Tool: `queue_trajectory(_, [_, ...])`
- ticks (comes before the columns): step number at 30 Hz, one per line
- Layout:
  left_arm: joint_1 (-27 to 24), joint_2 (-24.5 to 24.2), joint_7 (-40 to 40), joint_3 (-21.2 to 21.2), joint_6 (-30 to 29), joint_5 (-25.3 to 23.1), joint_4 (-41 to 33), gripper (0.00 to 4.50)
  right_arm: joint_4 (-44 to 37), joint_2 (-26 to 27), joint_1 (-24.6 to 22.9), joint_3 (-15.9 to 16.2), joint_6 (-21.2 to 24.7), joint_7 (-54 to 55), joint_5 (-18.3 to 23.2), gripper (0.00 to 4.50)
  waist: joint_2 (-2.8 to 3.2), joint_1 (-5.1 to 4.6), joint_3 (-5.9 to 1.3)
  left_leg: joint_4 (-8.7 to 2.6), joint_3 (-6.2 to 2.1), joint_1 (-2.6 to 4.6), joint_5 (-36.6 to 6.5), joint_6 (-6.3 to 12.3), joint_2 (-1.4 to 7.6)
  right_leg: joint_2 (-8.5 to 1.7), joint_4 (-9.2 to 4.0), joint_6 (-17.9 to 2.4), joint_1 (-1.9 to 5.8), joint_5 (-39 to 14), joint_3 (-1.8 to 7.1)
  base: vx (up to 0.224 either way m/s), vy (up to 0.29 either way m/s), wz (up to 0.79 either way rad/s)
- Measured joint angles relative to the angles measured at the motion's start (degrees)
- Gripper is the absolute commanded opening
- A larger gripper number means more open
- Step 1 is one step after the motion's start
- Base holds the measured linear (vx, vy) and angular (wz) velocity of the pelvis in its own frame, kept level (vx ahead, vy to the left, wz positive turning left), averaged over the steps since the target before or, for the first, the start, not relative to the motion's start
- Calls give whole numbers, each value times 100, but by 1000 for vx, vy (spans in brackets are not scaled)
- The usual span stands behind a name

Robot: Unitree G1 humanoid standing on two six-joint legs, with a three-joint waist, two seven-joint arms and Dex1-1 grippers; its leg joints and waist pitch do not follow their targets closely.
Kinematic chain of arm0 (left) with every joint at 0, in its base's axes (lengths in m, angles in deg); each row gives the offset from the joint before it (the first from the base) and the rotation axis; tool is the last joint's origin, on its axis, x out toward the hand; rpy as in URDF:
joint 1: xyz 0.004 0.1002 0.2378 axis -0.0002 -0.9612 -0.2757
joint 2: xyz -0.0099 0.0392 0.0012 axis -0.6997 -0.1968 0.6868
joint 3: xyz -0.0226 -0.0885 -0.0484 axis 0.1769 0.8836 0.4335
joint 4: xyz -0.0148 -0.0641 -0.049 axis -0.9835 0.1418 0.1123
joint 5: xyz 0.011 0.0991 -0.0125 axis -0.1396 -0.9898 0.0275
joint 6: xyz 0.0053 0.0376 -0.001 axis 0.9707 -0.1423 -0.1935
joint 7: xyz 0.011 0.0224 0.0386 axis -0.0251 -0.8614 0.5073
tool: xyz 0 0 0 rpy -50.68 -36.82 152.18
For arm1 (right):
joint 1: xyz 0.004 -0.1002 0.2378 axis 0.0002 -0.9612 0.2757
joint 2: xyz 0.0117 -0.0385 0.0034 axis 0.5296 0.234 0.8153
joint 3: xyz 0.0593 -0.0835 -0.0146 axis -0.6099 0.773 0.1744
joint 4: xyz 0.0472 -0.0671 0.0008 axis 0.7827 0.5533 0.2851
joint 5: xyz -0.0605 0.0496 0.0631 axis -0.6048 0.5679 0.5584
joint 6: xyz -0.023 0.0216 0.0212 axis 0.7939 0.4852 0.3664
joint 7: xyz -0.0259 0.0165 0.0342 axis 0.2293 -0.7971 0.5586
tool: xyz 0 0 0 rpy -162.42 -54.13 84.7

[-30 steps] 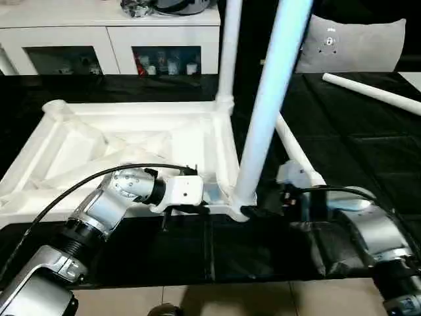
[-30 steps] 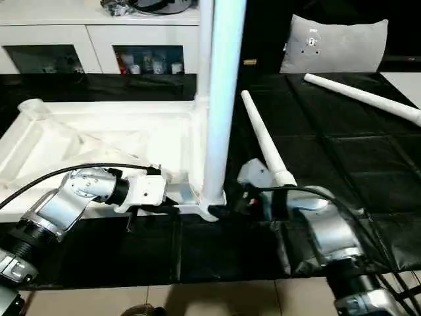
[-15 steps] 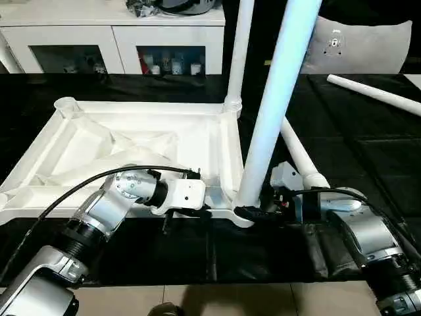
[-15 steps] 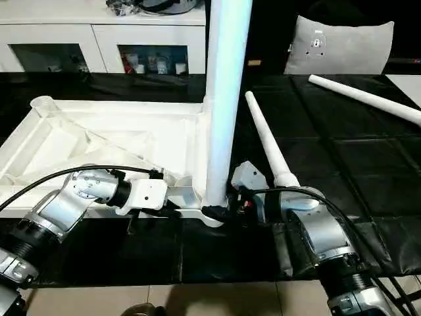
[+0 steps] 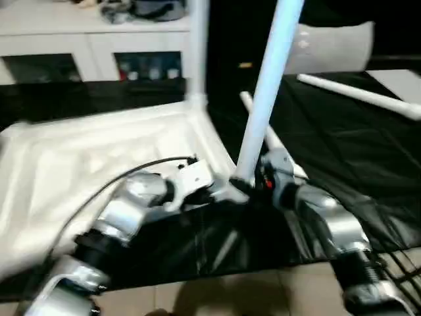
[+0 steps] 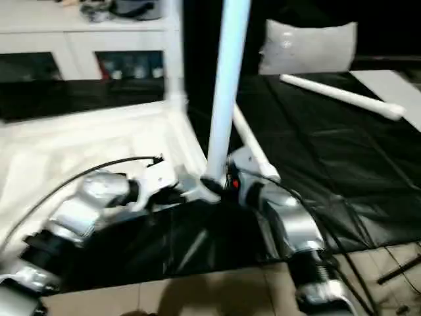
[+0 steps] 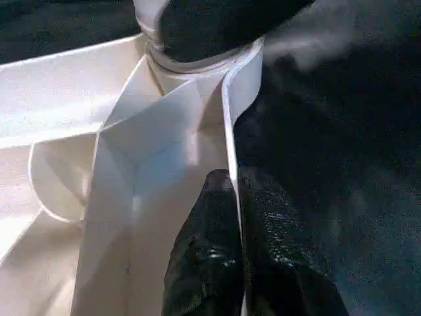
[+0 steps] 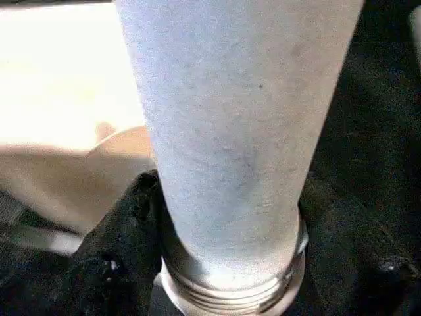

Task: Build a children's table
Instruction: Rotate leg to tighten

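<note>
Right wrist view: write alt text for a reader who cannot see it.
A white table leg stands upright, its threaded base between the two black fingers of the right pincer, one on each side. Behind it lie the pale tabletop underside and a black cloth.

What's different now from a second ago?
The right gripper has closed its jaws around the base of the upright leg at the tabletop's near corner. The left gripper stays pinched on the tabletop's rim, and the loose leg still lies on the mat.
</note>
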Motion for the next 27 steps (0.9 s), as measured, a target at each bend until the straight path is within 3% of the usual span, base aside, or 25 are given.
queue_trajectory(2, [10, 278, 342, 37, -182, -67, 24, 0, 124, 87, 98, -82, 8, 336, -67, 267, -13, 12, 8, 2, 0, -1, 0, 1, -3, -3, -9, 0, -2, 0, -1, 0, 0, 0])
queue_trajectory(4, [23, 361, 428, 31, -233, -112, 24, 0, 131, 119, 98, -147, 8, 420, -68, 322, -29, 32, 18, 2, 0, -2, 0, 1, -3, -3, -11, 0, -2, 0, -1, 0, 0, 0])
queue_trajectory(8, [74, 366, 448, -109, -141, -120, 30, 0, 186, 229, 73, -300, 37, 590, -20, 353, -28, 76, 27, 0, 0, -28, 0, 1, -5, -5, -12, -1, -16, 1, 0, 0, 0, 0])
queue_trajectory(12, [293, 247, 407, -289, 355, -172, 363, 0, -84, 74, -157, -317, 8, 573, -5, 385, -21, 211, 32, -4, 1, -37, 0, 1, -7, -6, -11, -6, -14, 13, 2, 0, 0, 0])
queue_trajectory(17, [480, 161, 426, -306, 801, -264, 699, 0, -509, -60, -456, -333, 12, 372, 42, 428, -17, 255, 35, -13, 3, -39, 0, 1, -4, -6, 3, 0, -20, 48, 0, 0, 0, 0])
queue_trajectory(20, [611, 212, 642, -322, 1174, -290, 1019, 0, -1174, -313, -916, -338, 142, 216, 139, 445, -4, 333, 43, -24, 2, -43, -1, 2, -2, -4, 2, -3, -22, 61, -1, 0, 0, 0])
queue_trajectory(22, [649, 150, 725, -272, 1243, -270, 1095, 44, -1546, -437, -1171, -307, 279, 125, 187, 450, 0, 333, 45, -43, 4, -44, -2, 2, -1, -1, -1, 2, -31, 58, -1, 0, 0, 0])
queue_trajectory(27, [619, 59, 673, -124, 1239, -171, 609, 87, -2120, -580, -1425, -280, 465, -87, 247, 450, 15, 338, 54, -65, 7, -53, -2, 1, 9, 8, 0, -1, -52, 47, -9, 0, 0, 0])
